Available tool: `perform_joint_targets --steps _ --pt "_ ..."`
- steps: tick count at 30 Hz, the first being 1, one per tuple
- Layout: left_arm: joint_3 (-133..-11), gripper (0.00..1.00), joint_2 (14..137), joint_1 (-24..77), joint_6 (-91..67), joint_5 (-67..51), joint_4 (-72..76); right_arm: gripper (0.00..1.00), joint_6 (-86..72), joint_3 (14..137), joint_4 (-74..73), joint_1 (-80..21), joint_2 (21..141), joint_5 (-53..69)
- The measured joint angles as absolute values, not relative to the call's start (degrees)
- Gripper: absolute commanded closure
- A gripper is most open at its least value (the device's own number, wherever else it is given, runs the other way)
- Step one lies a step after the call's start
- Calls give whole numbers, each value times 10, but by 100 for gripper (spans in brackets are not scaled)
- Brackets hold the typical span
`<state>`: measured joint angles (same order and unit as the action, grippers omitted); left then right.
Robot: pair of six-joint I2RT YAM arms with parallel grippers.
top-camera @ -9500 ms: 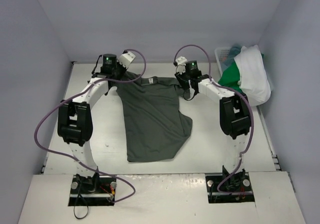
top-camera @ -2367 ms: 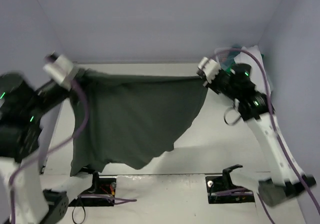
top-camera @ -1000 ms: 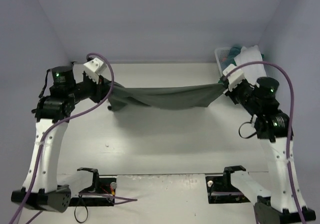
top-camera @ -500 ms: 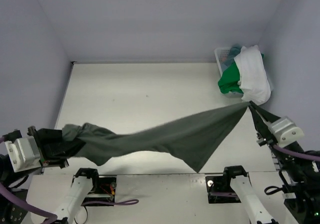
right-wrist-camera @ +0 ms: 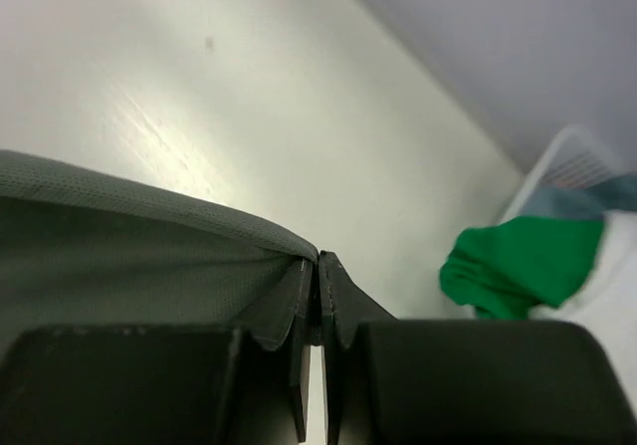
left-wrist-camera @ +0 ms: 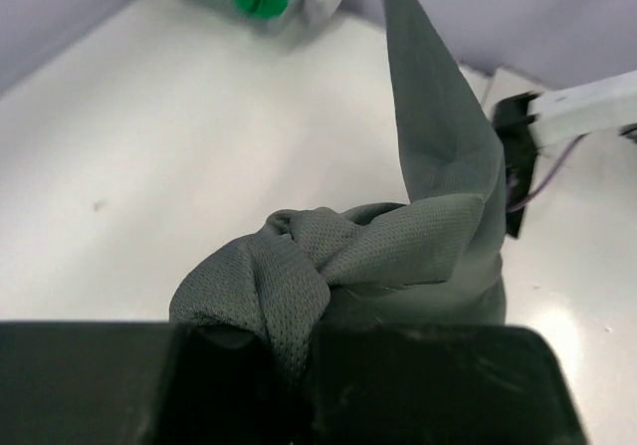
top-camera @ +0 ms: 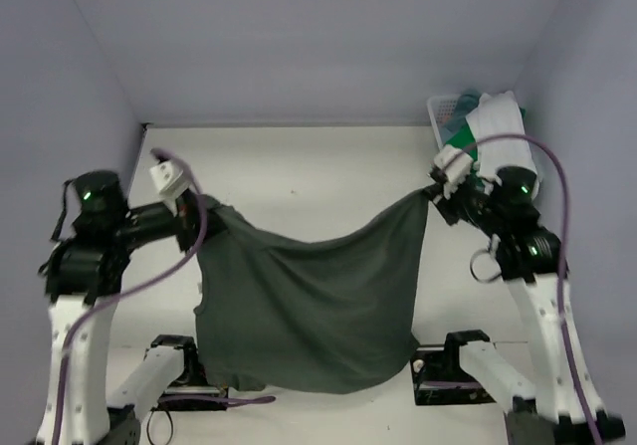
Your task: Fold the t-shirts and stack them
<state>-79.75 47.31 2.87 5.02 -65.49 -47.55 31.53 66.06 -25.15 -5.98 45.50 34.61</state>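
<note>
Compared with half a second ago, your arms are up over the table (top-camera: 299, 161) again. The dark grey-green t-shirt (top-camera: 309, 296) now hangs between them like a sagging curtain instead of being stretched in that low diagonal. The left gripper (top-camera: 187, 218) is clamped tight on a bunched wad of fabric. The right gripper (top-camera: 434, 194) is pinched down on a thin edge of the same shirt, jaws basically together. The shirt is in the air, its bottom edge drooping toward the near side by the arm bases, and I can't tell if it's touching anything there. To me this reads as the spread-it-out step, with no folding done yet. Next you probably want to lower both hands together and let the hanging end land first, then lay the rest out flat while keeping it taut. Watch that left corner, since it's balled up and may land lumpy. The bright green t-shirt (right-wrist-camera: 518, 266) and white t-shirt (right-wrist-camera: 609, 301) are in the basket (right-wrist-camera: 577, 156) at the far right, well apart from all this.
</note>
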Motion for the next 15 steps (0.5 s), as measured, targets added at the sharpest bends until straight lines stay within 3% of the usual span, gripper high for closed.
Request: perform_joint_targets --steps 7,15 --pt "-762 100 781 29 119 -580 -385 100 353 630 -133 -60 759 326" --pt "-953 100 1205 29 113 -464 -342 100 363 776 -57 -59 1070 269"
